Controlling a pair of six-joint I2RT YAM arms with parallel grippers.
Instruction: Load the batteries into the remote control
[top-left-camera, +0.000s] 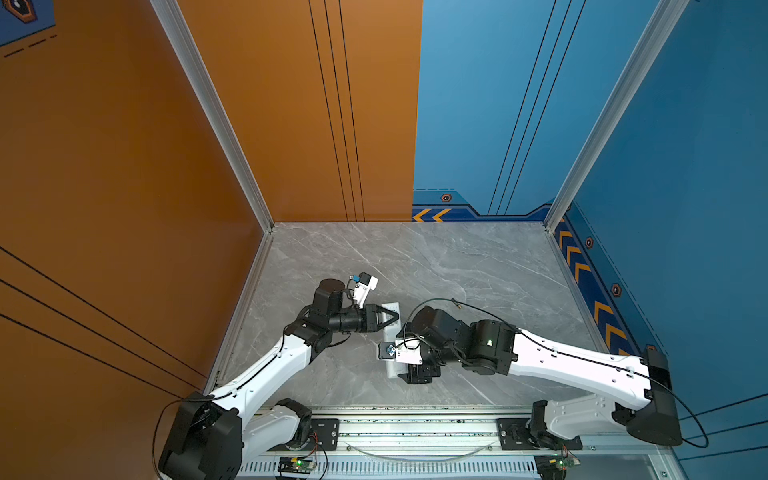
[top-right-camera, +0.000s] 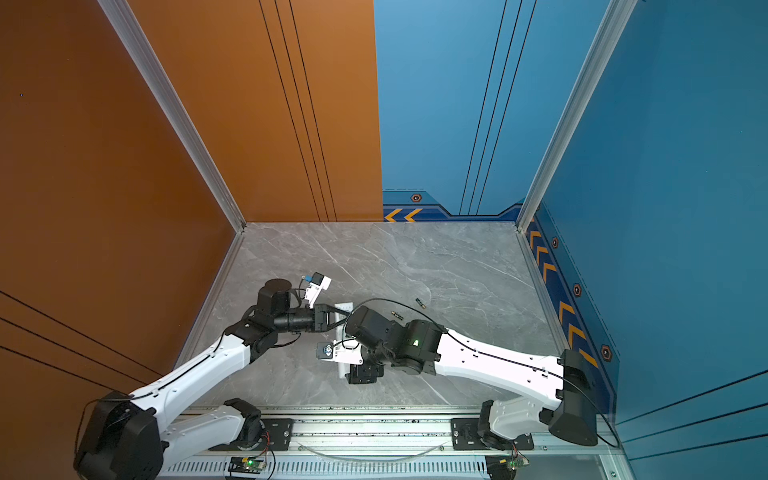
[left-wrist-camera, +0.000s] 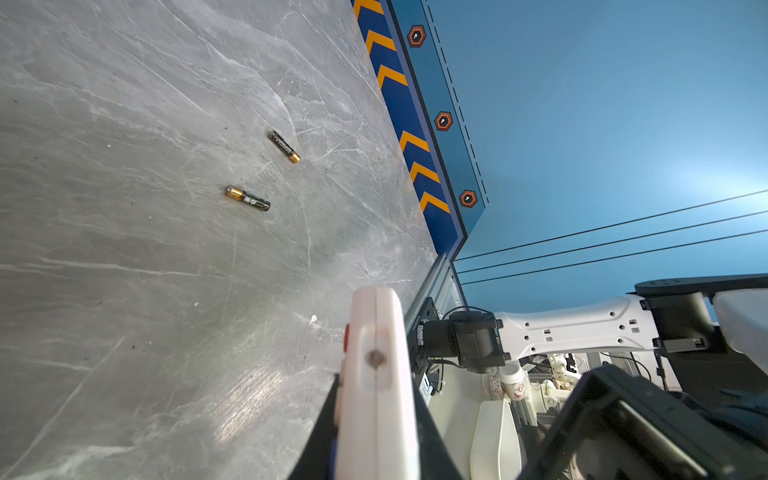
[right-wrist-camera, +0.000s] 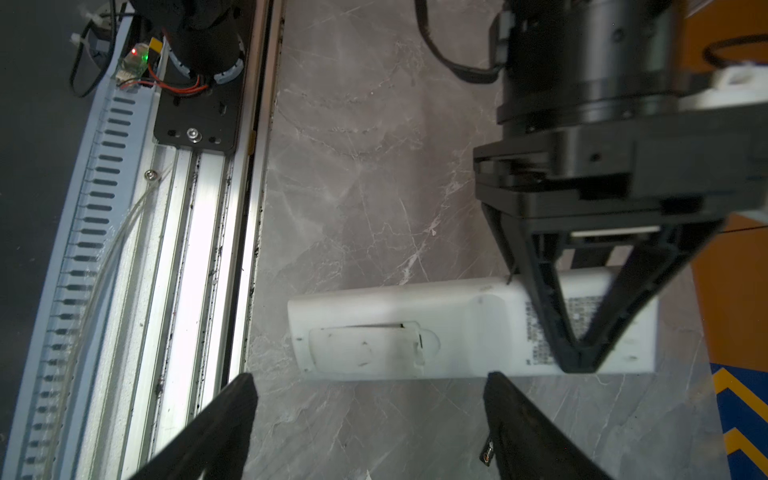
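White battery cover (right-wrist-camera: 365, 347) on remote control (right-wrist-camera: 457, 307) shows only from right wrist

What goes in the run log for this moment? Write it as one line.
left pincer: shut on remote control | right pincer: open, by battery cover | batteries: both on table

Long slim white plastic remote control (top-left-camera: 392, 308) is mostly buried under the left arm (top-left-camera: 266, 365) and right arm (top-left-camera: 561, 361) in both top views (only scraps peek out). The left wrist view has it blurry and cropped. In a top view the right arm hides one of the small black gold-ended batteries (top-left-camera: 457, 304).
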